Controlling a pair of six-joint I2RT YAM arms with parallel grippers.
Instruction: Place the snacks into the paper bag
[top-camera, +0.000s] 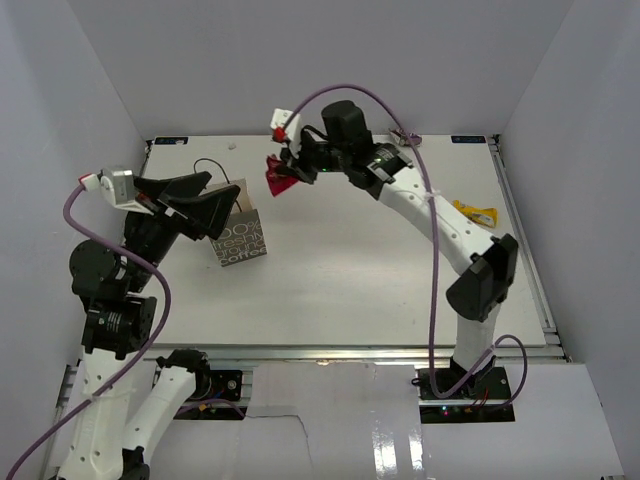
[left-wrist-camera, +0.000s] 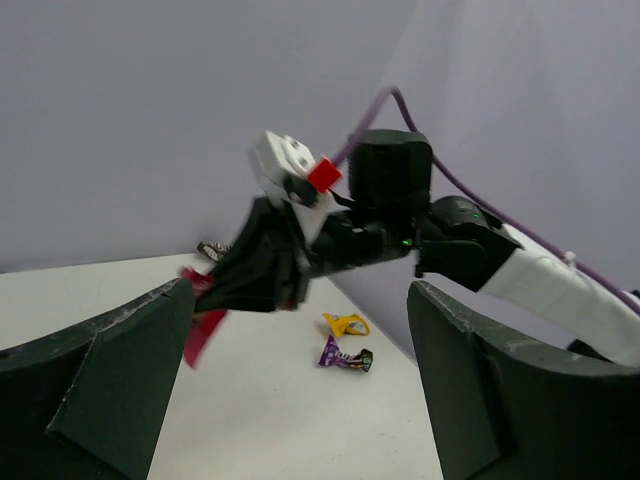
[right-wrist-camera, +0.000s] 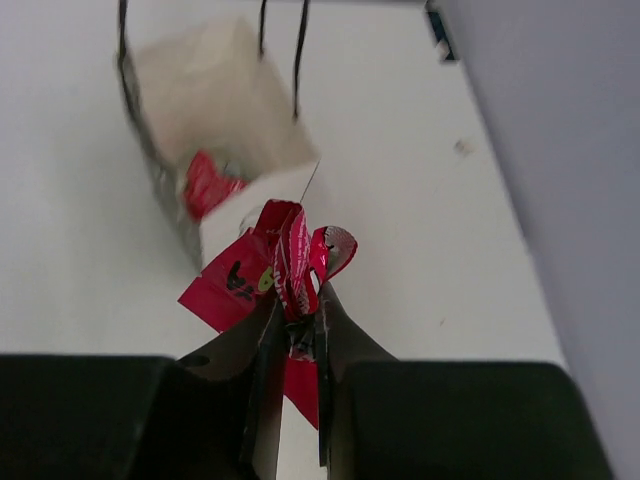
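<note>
The step in hand is the carry: the right gripper (right-wrist-camera: 297, 300) is clamped on a pink-red packet (right-wrist-camera: 262, 268), its crumpled foil fanning out beyond the fingertips. It hangs in the air short of the paper bag (right-wrist-camera: 215, 95). From that gripper the bag stands ahead and a little lower, mouth open towards it, with another red packet (right-wrist-camera: 207, 185) already lying inside. The next move, I judge, calls for bringing the fingertips over the mouth, clear of the near rim and the cord handles, and only then letting go, since the light bag could tip if it is nudged. The right arm is stretched far across the table towards the left arm's side, wrist tipped down. The left gripper (top-camera: 220, 190) waits just beside the bag with its jaws spread wide and nothing between them. Well behind the right gripper, a yellow packet (left-wrist-camera: 345, 323) and a purple packet (left-wrist-camera: 345, 357) lie on the table (top-camera: 350, 280), not yet picked up.
</note>
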